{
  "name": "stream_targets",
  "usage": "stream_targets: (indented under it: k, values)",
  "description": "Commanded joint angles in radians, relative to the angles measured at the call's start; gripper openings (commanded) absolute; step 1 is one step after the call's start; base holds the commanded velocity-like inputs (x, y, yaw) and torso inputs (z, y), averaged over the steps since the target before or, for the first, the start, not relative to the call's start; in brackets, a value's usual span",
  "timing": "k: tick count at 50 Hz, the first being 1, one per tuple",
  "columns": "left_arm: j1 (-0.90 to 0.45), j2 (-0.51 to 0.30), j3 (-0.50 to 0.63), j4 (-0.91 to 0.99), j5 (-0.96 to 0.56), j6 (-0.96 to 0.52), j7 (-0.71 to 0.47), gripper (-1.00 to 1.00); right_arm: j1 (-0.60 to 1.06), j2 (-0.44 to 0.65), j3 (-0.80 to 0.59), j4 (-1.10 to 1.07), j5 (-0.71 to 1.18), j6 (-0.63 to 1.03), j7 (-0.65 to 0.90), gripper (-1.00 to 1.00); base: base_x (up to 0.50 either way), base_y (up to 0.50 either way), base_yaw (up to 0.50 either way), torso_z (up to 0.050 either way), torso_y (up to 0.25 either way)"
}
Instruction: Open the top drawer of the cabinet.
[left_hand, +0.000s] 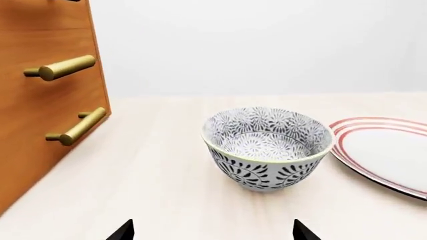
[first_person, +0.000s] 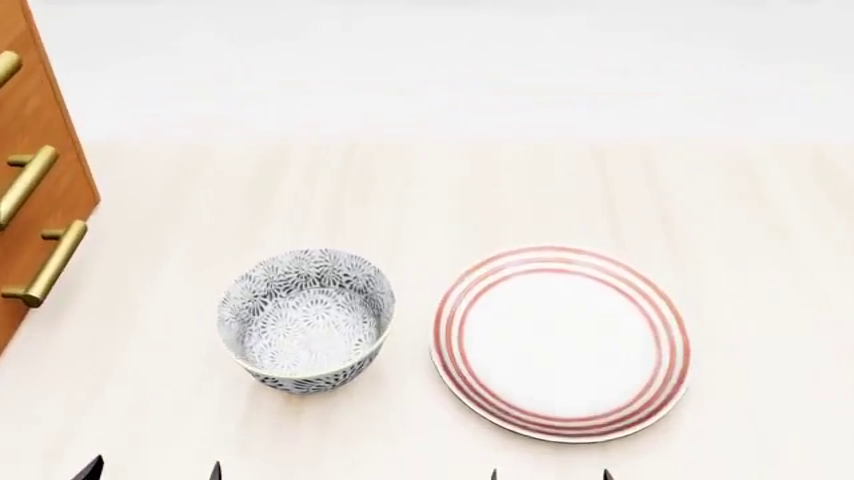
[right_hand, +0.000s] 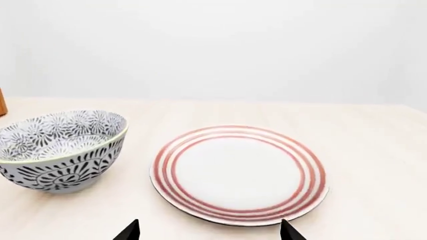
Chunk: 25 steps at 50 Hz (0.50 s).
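The orange-brown cabinet (first_person: 40, 150) stands at the far left edge of the head view, its drawers shut. The top drawer shows only as a sliver of brass handle (first_person: 7, 66) at that edge, above two lower handles. In the left wrist view the cabinet (left_hand: 40, 100) shows two brass handles, and its upper part is cut off. My left gripper (first_person: 152, 472) is open and empty, low at the table's near edge, well short of the cabinet. My right gripper (first_person: 550, 476) is open and empty too, in front of the plate. In the wrist views only the dark tips of the left gripper (left_hand: 213, 232) and the right gripper (right_hand: 210, 232) show.
A grey patterned bowl (first_person: 307, 320) stands on the pale wooden table (first_person: 441, 190), between the cabinet and a white plate (first_person: 561, 342) with red rings. The bowl (left_hand: 267, 147) sits ahead and to the right of my left gripper, and the plate (right_hand: 239, 172) lies ahead of my right.
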Motion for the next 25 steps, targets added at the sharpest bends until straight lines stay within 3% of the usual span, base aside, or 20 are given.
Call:
stream_targets:
  k: [1, 25]
  values:
    - [0.000, 0.011, -0.015, -0.005, 0.007, 0.009, 0.018, 1.00, 0.000, -0.013, 0.012, -0.001, -0.012, 0.000, -0.015, 1.00, 0.50, 0.00, 0.00, 0.000, 0.000]
    - [-0.001, -0.001, 0.003, -0.013, -0.009, 0.015, 0.007, 1.00, 0.000, 0.002, -0.006, 0.001, 0.003, -0.005, -0.002, 1.00, 0.50, 0.00, 0.00, 0.000, 0.001]
